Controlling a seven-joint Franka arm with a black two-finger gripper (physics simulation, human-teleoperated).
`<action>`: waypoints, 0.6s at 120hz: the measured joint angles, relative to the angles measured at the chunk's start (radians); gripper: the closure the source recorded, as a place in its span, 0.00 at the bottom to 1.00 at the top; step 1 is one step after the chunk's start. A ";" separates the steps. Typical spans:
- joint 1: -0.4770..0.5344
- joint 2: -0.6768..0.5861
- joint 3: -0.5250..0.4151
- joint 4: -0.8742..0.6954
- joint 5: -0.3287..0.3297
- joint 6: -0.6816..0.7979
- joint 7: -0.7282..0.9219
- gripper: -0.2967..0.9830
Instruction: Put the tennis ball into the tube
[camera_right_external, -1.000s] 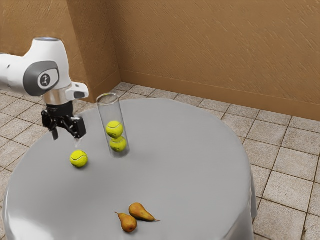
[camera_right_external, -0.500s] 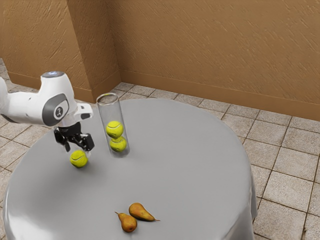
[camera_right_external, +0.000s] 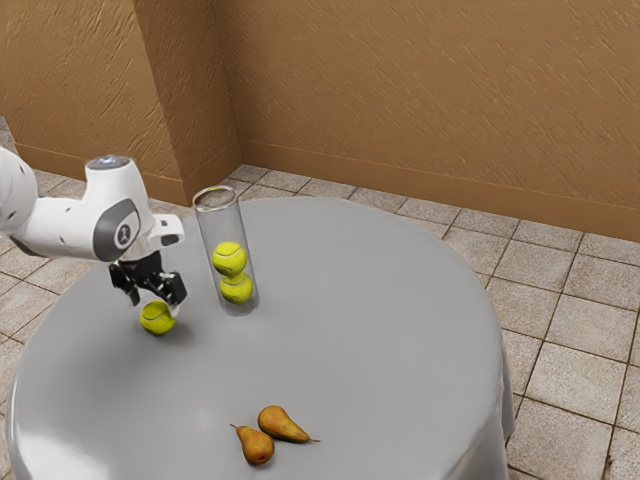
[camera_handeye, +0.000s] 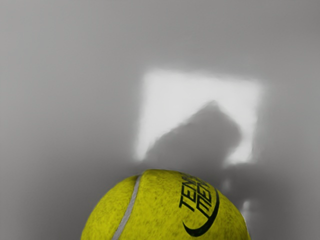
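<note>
Lowered slightly, the released end effector (camera_right_external: 155, 306) is poised over the tennis ball (camera_right_external: 156, 320), presumably for grasping, near the desk (camera_right_external: 350, 320) edge.

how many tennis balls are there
3: one ball on the table, at the claw; an upper ball and a lower ball stacked in the clear tube.

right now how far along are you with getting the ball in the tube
Already in the tube: an upper ball and a lower ball. In progress: my gripper is down at the loose ball on the table; I can't tell if it's gripped. Left: lift it and lower it in.
</note>
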 joint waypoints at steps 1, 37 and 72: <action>0.000 0.002 0.000 0.000 0.000 0.001 0.000 0.23; 0.000 0.038 0.001 -0.003 0.000 0.005 0.012 0.30; 0.000 0.057 0.001 0.000 -0.002 0.011 0.017 0.44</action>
